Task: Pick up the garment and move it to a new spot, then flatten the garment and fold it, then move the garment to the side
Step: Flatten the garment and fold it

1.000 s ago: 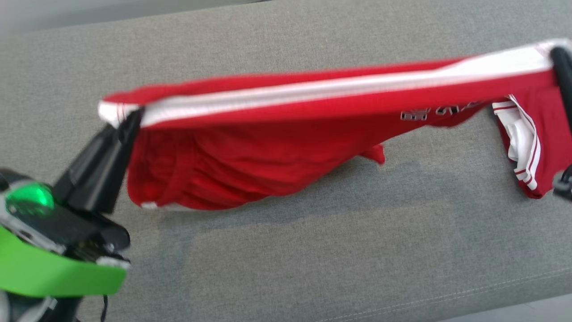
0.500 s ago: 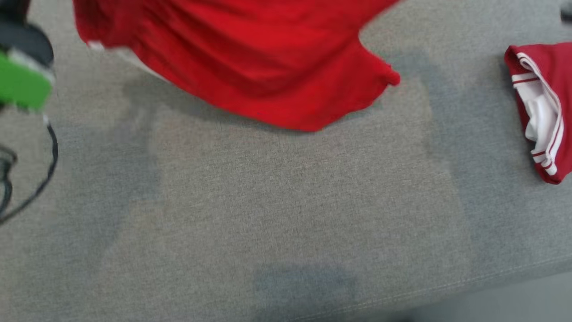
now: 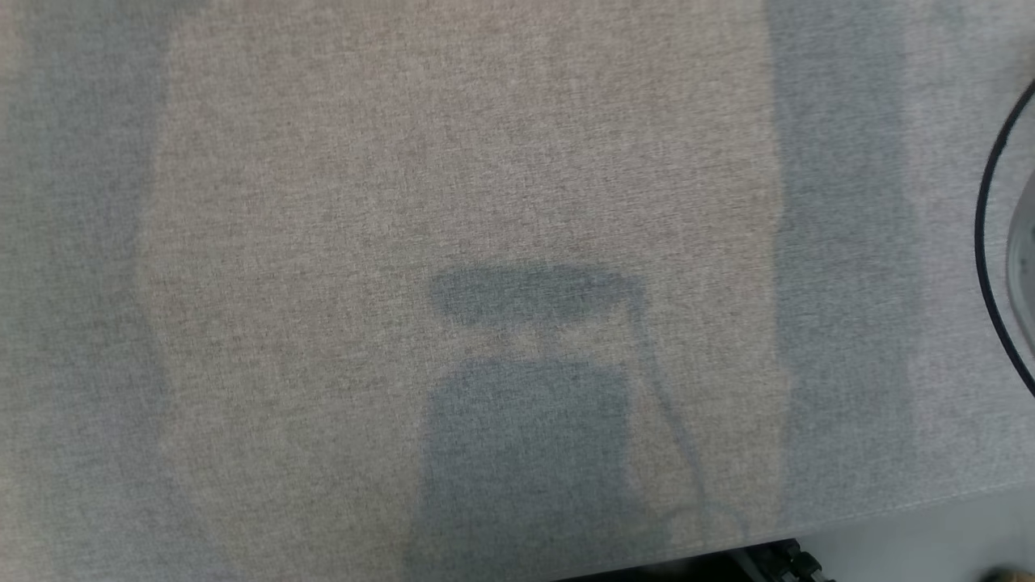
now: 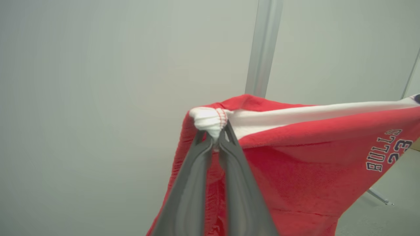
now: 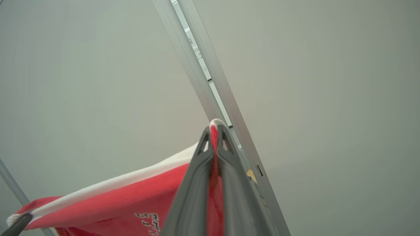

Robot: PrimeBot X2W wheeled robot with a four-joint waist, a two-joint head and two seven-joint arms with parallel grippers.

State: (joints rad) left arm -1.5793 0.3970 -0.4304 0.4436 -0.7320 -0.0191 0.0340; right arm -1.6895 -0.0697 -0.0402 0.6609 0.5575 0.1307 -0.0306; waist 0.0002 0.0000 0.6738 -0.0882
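The garment (image 4: 295, 170) is red with a white band and dark "BULLS 23" lettering. It hangs stretched in the air between my two grippers, in front of a pale wall. In the left wrist view my left gripper (image 4: 215, 137) is shut on a bunched white corner of it. In the right wrist view my right gripper (image 5: 215, 131) is shut on the opposite end of the garment (image 5: 131, 196), red cloth pinched between its fingers. The left gripper (image 5: 19, 222) holds the far corner at the lower left of that view.
The head view looks down on a grey upholstered surface (image 3: 485, 162) with my shadow (image 3: 525, 420) on it. A black cable (image 3: 982, 242) loops at its right edge. The surface's near edge (image 3: 889, 513) runs along the bottom right. A metal post (image 5: 203, 72) stands behind the garment.
The garment and both grippers have gone up and out of the top of the head view, and that picture itself has shifted. The garment stays stretched between the grippers.
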